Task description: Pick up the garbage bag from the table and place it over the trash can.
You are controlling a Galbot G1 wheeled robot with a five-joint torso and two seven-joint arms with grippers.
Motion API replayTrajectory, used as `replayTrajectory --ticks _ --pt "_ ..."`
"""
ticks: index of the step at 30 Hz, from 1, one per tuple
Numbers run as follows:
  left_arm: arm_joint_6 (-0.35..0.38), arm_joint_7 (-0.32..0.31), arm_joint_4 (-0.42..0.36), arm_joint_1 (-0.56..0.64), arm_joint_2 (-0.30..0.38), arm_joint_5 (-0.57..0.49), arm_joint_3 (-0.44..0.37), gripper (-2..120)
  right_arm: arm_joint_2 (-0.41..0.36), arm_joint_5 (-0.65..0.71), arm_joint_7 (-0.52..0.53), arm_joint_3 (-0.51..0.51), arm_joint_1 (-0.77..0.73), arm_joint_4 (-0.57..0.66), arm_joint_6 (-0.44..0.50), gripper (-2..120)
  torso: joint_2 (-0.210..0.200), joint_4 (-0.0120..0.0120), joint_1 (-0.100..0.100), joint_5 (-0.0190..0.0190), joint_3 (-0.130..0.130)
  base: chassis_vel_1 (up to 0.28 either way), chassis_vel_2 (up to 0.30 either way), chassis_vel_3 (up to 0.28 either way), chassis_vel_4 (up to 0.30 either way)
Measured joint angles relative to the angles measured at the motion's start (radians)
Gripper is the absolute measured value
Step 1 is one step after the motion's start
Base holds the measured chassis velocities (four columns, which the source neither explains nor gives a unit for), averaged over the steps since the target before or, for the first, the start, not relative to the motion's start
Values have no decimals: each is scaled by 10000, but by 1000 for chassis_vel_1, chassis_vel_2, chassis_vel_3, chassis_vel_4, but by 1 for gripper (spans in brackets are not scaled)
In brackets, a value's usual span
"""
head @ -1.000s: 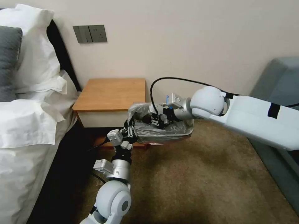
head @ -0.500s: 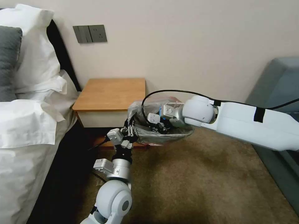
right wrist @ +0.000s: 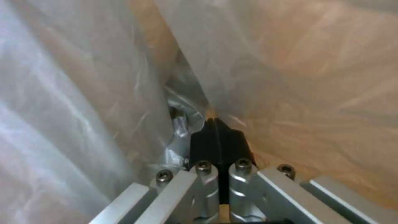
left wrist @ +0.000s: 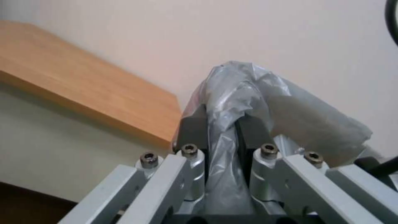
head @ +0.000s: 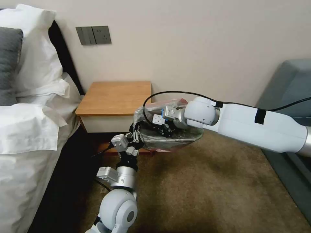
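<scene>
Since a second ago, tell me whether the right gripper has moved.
Yes. Against the table, which stayed put, the right gripper has pushed further toward it and the left gripper, deeper into the garbage bag.

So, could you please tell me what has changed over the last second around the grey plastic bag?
The right gripper has pushed deeper into the thin translucent grey garbage bag, toward the robot's left, fingers shut. The left gripper stays clamped on the bag's edge. The orange-brown wooden nightstand has not moved.
</scene>
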Motion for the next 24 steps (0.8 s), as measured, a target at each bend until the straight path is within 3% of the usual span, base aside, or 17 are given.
replayTrajectory --ticks 9,17,22,24 --pt "110 -112 83 3 -75 21 -9 11 33 180 121 97 -21 123 5 0 0 1 0 1 0 0 0 0 0" --pt "834 -772 411 -122 -81 -556 -76 11 -440 2752 1457 800 44 1322 -293 0 0 1 0 0 0 0 0 0 0" --pt "1248 -1275 687 -221 -38 -917 -84 11 -1082 4409 2186 1644 -160 2211 -313 0 0 -1 0 -1 0 0 0 0 0" --pt "1479 -1500 782 -272 -3 -1219 -133 11 -1532 5587 3003 2427 -732 2790 -313 0 0 2 0 -1 -1 0 0 0 0"
